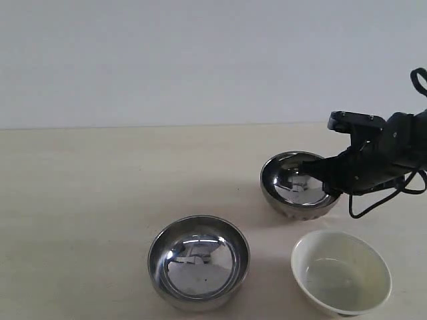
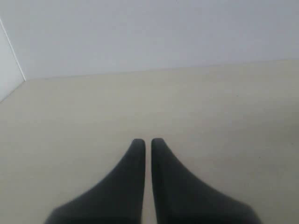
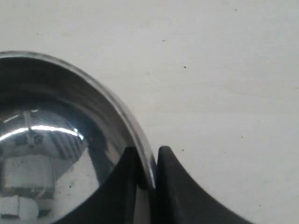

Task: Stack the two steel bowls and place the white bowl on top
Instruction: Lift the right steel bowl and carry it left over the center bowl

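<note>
A ribbed steel bowl (image 1: 293, 188) sits upright at the right middle of the table, its rim (image 3: 117, 105) clamped by my right gripper (image 1: 329, 181), one finger inside and one outside (image 3: 147, 161). The smooth steel bowl (image 1: 199, 261) rests upright at the front centre. At the front right sits the white bowl (image 1: 341, 271), also upright. My left gripper (image 2: 145, 142) does not appear in the exterior view; its wrist view shows it shut with nothing between the fingers, above bare table.
The tan tabletop (image 1: 100, 187) stretches wide to the left and behind the bowls. A pale wall (image 1: 200, 60) stands at the back edge. A black cable (image 1: 373, 203) hangs from the right arm.
</note>
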### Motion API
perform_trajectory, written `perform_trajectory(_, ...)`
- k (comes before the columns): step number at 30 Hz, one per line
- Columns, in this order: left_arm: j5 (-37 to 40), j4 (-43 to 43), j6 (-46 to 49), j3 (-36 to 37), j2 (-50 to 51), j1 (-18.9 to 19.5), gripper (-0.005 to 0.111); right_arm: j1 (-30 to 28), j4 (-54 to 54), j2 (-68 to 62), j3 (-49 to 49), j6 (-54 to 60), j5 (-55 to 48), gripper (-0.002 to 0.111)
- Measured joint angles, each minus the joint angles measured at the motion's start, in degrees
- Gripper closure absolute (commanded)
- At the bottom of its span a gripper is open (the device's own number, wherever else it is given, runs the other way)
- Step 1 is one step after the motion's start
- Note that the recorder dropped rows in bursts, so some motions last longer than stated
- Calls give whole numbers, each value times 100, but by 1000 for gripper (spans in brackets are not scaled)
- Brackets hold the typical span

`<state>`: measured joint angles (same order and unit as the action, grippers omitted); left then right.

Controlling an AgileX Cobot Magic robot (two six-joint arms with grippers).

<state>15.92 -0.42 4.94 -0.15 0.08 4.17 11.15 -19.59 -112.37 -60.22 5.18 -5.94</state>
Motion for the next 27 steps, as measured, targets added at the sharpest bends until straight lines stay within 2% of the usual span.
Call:
perform_trajectory(8,0,0,0,0,0,0,103,18,-19,119,0,18,-145,108)
perform_trajectory(17,0,0,0,0,0,0,103,54,14,1306,22,185,-900,108)
perform_trajectory(27,0,0,0,0,0,0,103,854,-23,1775,-59,237,-1760,108)
